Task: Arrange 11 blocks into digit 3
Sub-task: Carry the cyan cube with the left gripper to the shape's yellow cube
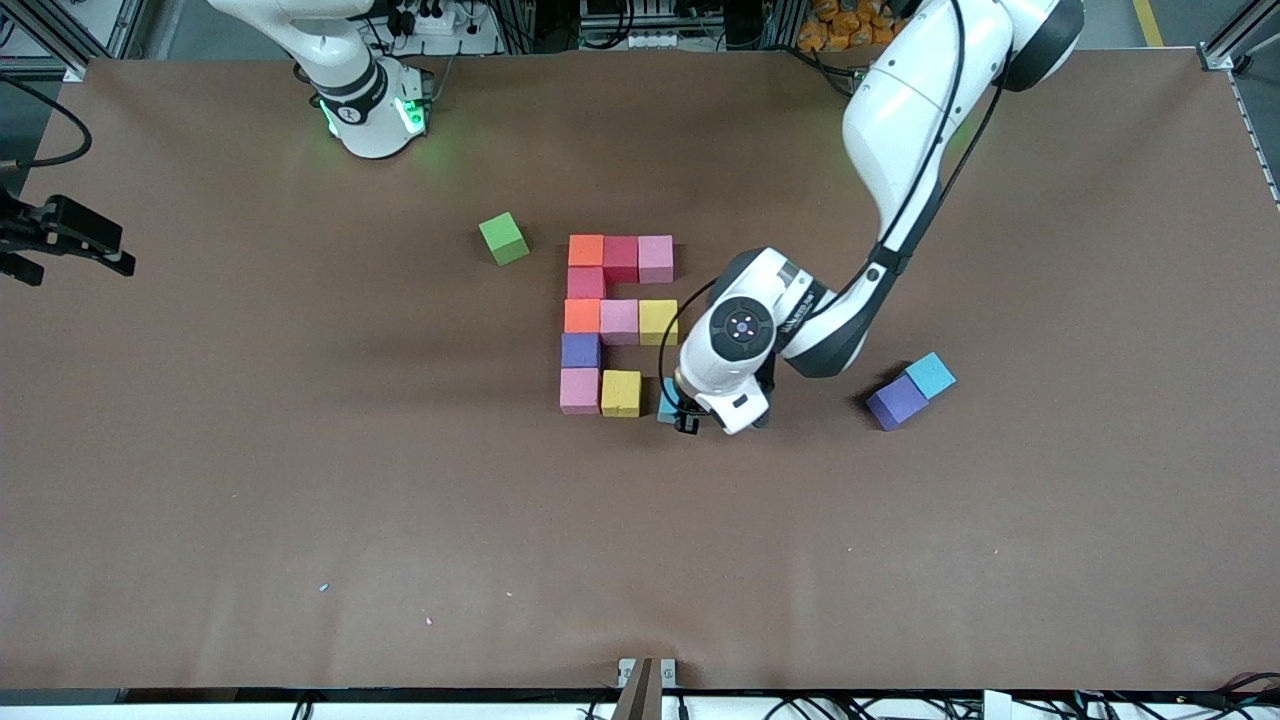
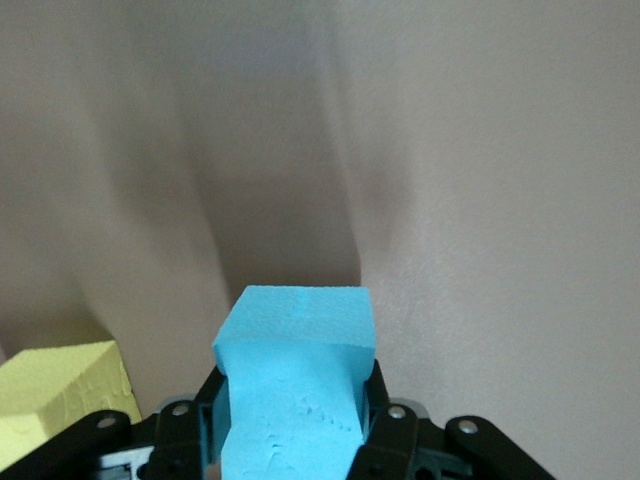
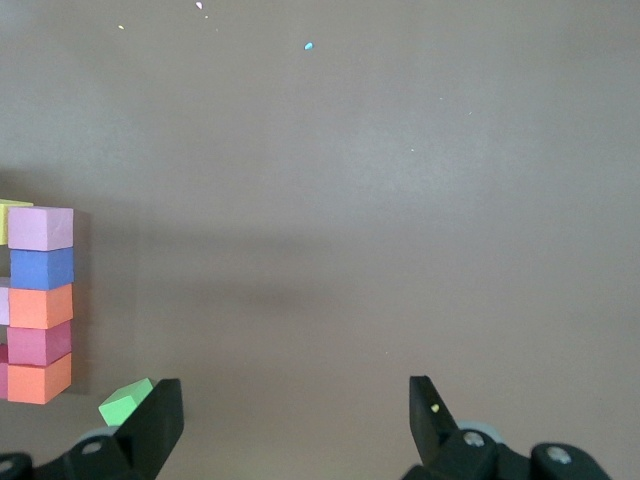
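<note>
While the cyan block (image 2: 296, 385) sits pinched in the left gripper (image 1: 688, 412), low at the table just beside the yellow block (image 1: 621, 392) that ends the row nearest the front camera, the figure is one block short of eleven. Ten placed: top row orange (image 1: 586, 250), crimson (image 1: 621, 257), pink (image 1: 656, 257); crimson link (image 1: 586, 283) under the orange; middle row orange (image 1: 582, 316), pink (image 1: 619, 320), yellow (image 1: 658, 320); purple (image 1: 580, 350); then pink (image 1: 579, 389) plus that yellow. Left jaws clamp the cyan cube's sides, foam visibly dented. My read: set it flush against the yellow, release, and the count is done.

Spare purple (image 1: 896, 402) and cyan (image 1: 931, 375) cubes touch each other, well apart toward the left arm's end. Green cube (image 1: 503, 238) sits near the top row, toward the right arm's end; not part of it.

Right gripper (image 3: 295, 415) waits, jaws spread wide, holding nothing, over bare table (image 1: 300, 500).
</note>
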`<state>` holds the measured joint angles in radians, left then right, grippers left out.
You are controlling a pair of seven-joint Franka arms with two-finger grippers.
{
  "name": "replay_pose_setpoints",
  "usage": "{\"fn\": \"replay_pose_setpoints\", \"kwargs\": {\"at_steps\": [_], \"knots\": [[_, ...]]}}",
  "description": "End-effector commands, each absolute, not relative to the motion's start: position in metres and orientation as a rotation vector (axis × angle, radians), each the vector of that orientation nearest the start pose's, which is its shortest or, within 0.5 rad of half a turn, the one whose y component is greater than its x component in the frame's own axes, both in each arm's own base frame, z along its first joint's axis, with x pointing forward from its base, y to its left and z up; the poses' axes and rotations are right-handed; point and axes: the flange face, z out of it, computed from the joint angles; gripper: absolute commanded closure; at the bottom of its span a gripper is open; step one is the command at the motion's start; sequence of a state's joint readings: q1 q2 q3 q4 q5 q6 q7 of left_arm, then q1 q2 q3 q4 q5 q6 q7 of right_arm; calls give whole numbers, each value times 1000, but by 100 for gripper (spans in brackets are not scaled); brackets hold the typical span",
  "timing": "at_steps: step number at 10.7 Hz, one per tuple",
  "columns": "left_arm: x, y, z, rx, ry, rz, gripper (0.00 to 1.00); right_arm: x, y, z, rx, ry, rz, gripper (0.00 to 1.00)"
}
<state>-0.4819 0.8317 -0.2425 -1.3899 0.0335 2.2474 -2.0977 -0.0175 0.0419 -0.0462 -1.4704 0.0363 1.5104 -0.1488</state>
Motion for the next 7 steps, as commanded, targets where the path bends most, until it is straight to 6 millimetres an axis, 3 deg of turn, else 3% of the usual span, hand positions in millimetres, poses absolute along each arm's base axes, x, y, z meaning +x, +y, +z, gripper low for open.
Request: {"fn": "replay_pose_setpoints", "kwargs": {"at_steps": [1,7], "knots": [[583,-461,224,-2345,-2188,244,100,564,-31,647,-3105,-135,-8,0],[578,-468,218,-2272,-2258,253,100,564,-30,647,-3103,-138,-8,0]]}}
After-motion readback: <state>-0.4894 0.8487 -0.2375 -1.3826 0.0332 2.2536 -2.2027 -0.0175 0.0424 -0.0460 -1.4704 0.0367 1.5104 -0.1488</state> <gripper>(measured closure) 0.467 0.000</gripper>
